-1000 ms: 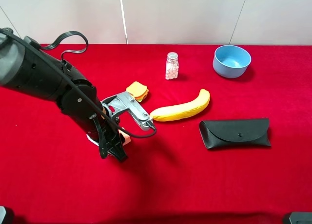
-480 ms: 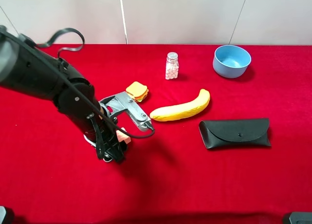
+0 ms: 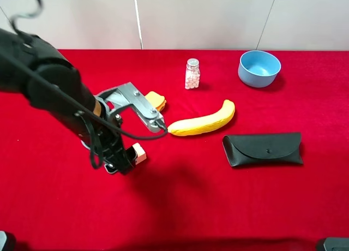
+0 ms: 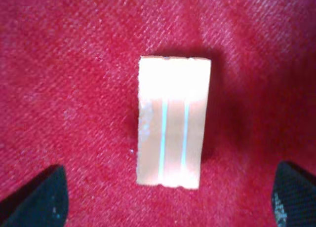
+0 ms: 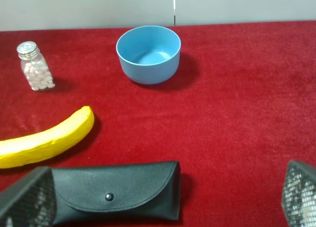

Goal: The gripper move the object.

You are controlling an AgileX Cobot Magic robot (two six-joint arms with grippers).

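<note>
Object (image 4: 173, 122): cream-white block with pinkish-orange edges, lying flat on the red surface (image 3: 245, 207), off the left end of the banana (image 3: 202, 121), nearer the camera than the banana and not touching it
Left claw (image 4: 170, 202): released, tips spread wide; it hangs directly over the block, with one dark tip on each side and red cloth showing between each tip and the block; it grasps nothing and touches nothing that its wrist view shows
Right claw (image 5: 163, 202): spread wide and empty, on the opposite side of the banana from the block, back from the black case (image 5: 116, 187)
Step in hand: judged from the free block and the splayed tips, the left arm is at the point where grip and block part or meet; the pictures alone do not say which
Doing it well: keep the wrist square over the block's long sides and move straight up or straight down, with no sideways drift, so that neither tip clips an edge
If closing: bring both tips in evenly on the two long sides, low on the block, so that it does not pivot
Watch for: the block is light and the cloth is napped, so a glancing touch would likely skew it or push it towards the banana
</note>
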